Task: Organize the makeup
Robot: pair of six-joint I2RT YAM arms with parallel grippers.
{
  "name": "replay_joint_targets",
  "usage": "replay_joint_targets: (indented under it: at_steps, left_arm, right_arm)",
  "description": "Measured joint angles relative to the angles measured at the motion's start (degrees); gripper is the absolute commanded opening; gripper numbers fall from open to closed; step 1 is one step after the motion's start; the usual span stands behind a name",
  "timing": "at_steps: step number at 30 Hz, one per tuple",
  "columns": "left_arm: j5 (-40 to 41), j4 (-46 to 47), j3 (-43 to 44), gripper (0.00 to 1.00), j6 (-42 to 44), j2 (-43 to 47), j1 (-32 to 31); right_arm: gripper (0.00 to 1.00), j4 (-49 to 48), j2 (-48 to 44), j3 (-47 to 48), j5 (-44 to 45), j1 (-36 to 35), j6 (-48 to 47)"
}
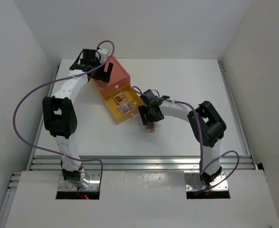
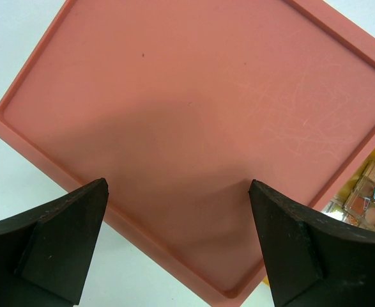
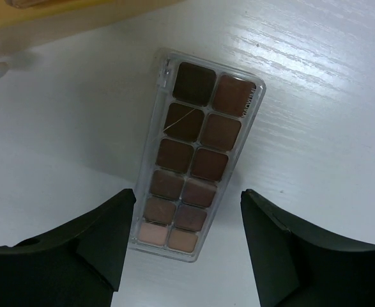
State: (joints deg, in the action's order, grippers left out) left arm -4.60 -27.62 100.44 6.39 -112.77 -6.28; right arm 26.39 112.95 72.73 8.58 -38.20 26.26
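Note:
A clear eyeshadow palette (image 3: 197,153) of brown and pink squares lies flat on the white table, between my right gripper's open fingers; in the top view the palette (image 1: 150,128) sits just below the right gripper (image 1: 148,118). Two more palettes (image 1: 122,103) lie in the open yellow drawer (image 1: 129,115) of the orange box (image 1: 116,76). My left gripper (image 1: 106,71) is open and empty over the box's top (image 2: 193,128); drawer palettes show in the left wrist view (image 2: 369,198). No brushes or pencil sticks are in view.
The orange box stands at the table's back left with its drawer pulled out toward the middle. White walls close in on three sides. A metal rail (image 1: 139,161) runs along the near edge. Purple cables (image 1: 25,102) loop from both arms.

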Motion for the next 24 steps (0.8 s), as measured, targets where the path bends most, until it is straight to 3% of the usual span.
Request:
replay_joint_targets:
  at_steps: [7,8,9,12,18,21,24]
  left_arm:
    - [-0.1,-0.1,-0.3,0.99,0.0,0.3,0.0]
    - [-0.1,-0.2,-0.4,0.99,0.0,0.4,0.0]
    - [-0.1,-0.1,-0.5,0.99,0.0,0.5,0.0]
    - [-0.2,-0.2,-0.6,0.99,0.0,0.5,0.2]
    - [-0.3,-0.3,-0.6,0.99,0.0,0.5,0.2]
    - [-0.3,-0.3,-0.6,0.99,0.0,0.5,0.3]
    - [-0.6,-0.3,-0.6,0.99,0.0,0.5,0.4]
  right_arm:
    - [0.58,-0.6,0.3,-0.2,-3.1,0.9,0.8]
    - [0.60,-0.4,0.5,0.0,-3.0,0.9,0.8]
    - [0.72,0.2,0.8,0.5,-2.8,0.9,0.7]
    - [0.81,3.0,2.6,3.0,-2.4,0.9,0.0]
    - [0.83,5.0,3.4,3.6,-2.4,0.6,-0.5]
    - [0.82,5.5,3.4,3.7,-2.2,0.1,-0.4]
    - [0.69,6.4,3.5,3.8,-1.6,-0.5,-0.4]
